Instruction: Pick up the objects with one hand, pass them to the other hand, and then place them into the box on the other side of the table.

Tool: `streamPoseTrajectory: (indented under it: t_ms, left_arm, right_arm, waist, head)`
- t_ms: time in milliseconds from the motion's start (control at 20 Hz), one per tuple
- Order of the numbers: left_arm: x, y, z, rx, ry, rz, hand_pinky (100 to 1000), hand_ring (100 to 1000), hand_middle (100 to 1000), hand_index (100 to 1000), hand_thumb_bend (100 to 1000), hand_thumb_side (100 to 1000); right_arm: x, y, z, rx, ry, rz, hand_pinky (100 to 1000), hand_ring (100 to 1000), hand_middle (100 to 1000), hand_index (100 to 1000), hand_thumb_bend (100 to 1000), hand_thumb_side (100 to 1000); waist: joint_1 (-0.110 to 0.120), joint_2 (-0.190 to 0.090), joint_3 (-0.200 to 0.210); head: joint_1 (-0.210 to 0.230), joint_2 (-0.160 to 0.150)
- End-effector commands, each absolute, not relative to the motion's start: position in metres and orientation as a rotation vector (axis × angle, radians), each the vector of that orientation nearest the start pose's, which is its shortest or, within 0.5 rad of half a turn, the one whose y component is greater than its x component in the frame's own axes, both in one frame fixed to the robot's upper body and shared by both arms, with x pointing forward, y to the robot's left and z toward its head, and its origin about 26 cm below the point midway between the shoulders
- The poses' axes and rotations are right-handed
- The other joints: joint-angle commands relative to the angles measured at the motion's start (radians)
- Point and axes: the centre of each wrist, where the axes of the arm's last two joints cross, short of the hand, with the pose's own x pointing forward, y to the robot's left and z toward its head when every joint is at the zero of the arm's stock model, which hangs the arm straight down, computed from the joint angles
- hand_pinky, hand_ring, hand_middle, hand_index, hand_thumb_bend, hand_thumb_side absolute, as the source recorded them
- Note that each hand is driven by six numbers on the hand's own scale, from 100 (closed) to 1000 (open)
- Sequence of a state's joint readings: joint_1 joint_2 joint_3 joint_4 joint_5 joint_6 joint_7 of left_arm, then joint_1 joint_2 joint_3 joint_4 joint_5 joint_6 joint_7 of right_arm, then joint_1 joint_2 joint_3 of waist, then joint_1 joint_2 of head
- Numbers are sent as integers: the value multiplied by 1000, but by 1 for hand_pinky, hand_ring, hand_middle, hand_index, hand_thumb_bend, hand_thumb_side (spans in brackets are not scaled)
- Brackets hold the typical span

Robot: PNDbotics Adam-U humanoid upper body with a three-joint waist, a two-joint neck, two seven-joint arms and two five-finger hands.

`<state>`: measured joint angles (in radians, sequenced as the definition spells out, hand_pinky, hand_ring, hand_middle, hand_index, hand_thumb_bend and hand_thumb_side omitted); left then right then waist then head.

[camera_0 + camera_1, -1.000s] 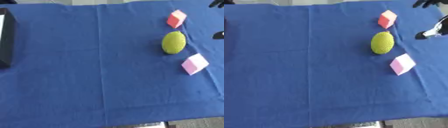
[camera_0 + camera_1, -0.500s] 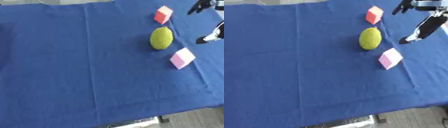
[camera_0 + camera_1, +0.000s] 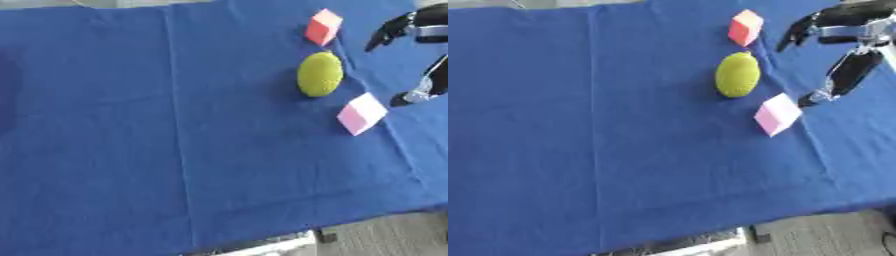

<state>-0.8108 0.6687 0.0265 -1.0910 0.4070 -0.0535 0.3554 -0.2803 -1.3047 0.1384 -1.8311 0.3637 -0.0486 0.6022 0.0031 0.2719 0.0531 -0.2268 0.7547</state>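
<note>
Three objects lie on the blue cloth at the right: a red-orange cube [image 3: 745,27] farthest away, a yellow-green oval ball [image 3: 738,75] in the middle, and a pink cube [image 3: 778,114] nearest. My right hand [image 3: 842,47] hangs just right of them, open, its fingers [image 3: 798,32] spread above the cloth and its thumb [image 3: 843,77] pointing down toward the pink cube. It touches none of them. My left hand and the box do not show.
The blue cloth [image 3: 175,150] covers the table, with a fold line running front to back at the left. The table's front edge [image 3: 262,240] and grey floor [image 3: 824,235] show at the bottom right.
The whole picture has shifted left, so the camera has turned right and the box has left view. My right hand has come further in from the right toward the objects.
</note>
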Motion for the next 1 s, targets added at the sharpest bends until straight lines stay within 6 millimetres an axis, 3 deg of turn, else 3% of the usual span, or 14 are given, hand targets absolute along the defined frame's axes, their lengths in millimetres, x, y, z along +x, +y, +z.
streamPoseTrajectory:
  t_ms: [50, 400, 1000]
  left_arm:
    - [429, 397, 262, 470, -2051, 253, 860, 850, 823, 870, 430, 757]
    - [430, 396, 262, 467, -2048, 250, 860, 851, 824, 870, 428, 757]
    - [431, 391, 260, 448, -2046, 250, 859, 852, 823, 868, 425, 765]
  right_arm:
    - [291, -383, 298, -944, -987, 1868, 921, 865, 878, 878, 580, 277]
    - [291, -385, 291, -961, -1000, 1922, 915, 856, 872, 876, 580, 257]
    - [303, -393, 269, -941, -1028, 1908, 899, 818, 814, 858, 593, 261]
  waist:
    - [0, -16, -1]
    - [2, -8, 0]
    - [16, 3, 15]
  head:
    - [6, 2]
    - [17, -4]
    - [-5, -8]
